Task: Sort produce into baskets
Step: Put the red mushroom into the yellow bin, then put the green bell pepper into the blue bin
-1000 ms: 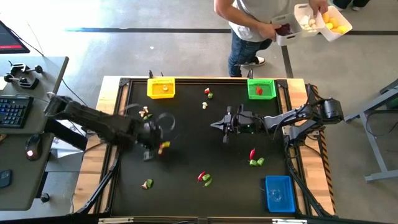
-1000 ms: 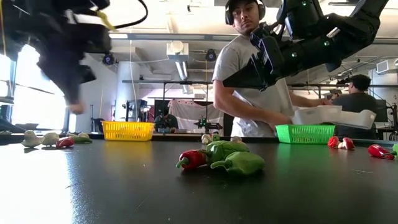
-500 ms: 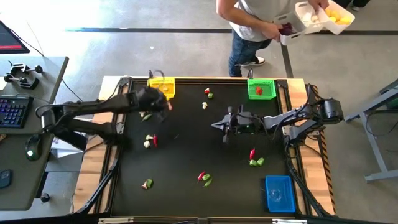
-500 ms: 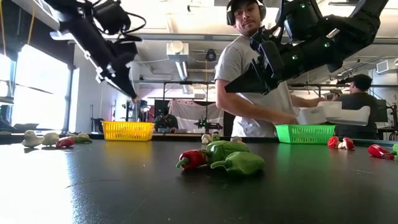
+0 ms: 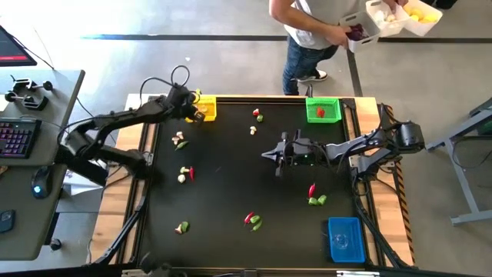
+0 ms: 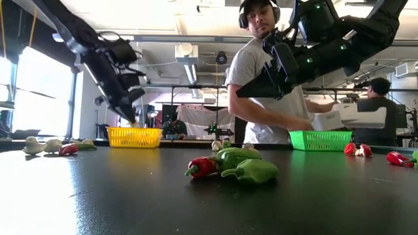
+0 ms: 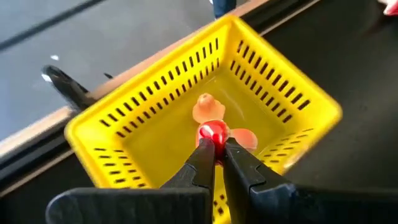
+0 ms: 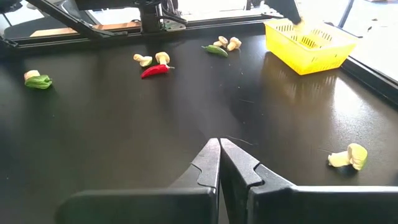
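My left gripper hangs over the yellow basket at the table's far left. Its fingers are shut on a small red piece, held just above the basket's floor, where orange-cream pieces lie. The right gripper hovers shut and empty over the middle of the table. A green basket with a red piece in it stands at the far right, and a blue basket at the near right. Produce lies scattered: a chilli and bulb, and red and green pieces nearer the front.
More pieces lie near the left edge, at the front left, the far middle and right of centre. A person stands behind the table holding a white tray. A desk with a keyboard stands left.
My left arm has swung from the middle-left of the table to the far side and lowered over the yellow basket. The right arm has not moved. The person shifted the tray slightly.
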Robot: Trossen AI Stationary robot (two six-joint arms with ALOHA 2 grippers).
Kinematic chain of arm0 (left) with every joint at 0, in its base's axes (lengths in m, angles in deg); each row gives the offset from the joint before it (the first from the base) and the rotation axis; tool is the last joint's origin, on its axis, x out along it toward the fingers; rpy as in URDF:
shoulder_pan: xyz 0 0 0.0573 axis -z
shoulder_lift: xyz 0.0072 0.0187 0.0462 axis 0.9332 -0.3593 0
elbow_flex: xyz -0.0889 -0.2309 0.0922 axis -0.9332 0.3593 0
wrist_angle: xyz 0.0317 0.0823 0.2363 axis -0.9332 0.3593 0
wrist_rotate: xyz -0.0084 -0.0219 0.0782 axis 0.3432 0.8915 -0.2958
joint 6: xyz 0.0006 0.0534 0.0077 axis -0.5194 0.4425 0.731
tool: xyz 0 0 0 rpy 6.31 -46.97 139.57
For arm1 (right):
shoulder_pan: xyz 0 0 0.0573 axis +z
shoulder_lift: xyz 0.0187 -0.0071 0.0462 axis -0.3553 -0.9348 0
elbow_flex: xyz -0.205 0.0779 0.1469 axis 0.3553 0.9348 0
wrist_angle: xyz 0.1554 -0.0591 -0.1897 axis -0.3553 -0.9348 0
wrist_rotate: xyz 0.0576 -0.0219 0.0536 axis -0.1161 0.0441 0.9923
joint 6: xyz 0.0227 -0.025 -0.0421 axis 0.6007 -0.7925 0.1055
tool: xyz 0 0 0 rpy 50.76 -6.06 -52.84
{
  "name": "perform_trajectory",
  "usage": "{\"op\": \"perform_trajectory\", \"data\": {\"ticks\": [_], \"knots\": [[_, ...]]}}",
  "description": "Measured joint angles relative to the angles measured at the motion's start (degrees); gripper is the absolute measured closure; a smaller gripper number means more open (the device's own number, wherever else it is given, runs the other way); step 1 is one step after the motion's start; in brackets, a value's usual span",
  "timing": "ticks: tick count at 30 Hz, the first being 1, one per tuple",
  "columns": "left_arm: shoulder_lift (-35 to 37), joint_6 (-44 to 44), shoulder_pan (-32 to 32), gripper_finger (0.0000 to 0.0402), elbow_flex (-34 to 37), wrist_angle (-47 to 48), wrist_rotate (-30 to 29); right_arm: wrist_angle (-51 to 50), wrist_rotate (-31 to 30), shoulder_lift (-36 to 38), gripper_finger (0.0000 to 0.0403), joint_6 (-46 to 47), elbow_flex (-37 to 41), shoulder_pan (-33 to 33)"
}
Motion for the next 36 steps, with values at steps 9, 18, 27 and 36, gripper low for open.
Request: {"op": "perform_trajectory", "data": {"ticks": [9,18,27,36], "knots": [[-4.4,1.1,-2.5,0.0379,0.0,-4.8,1.1,0.0,0.0,0.0,0.0403,0.0,0.0,0.0],[-4.4,5.5,-3.0,0.0318,0.0,-4.8,1.3,0.2,0.1,0.0,0.0403,1.2,0.0,0.1],[-4.1,6.4,-2.0,0.0375,1.6,-12.9,2.4,0.9,-6.6,0.0,0.0402,5.5,0.0,-0.4],[1.4,-0.9,4.7,0.0401,12.4,-37.3,11.3,-3.6,-12.9,0.0,0.0402,6.0,-4.2,-4.0]]}}
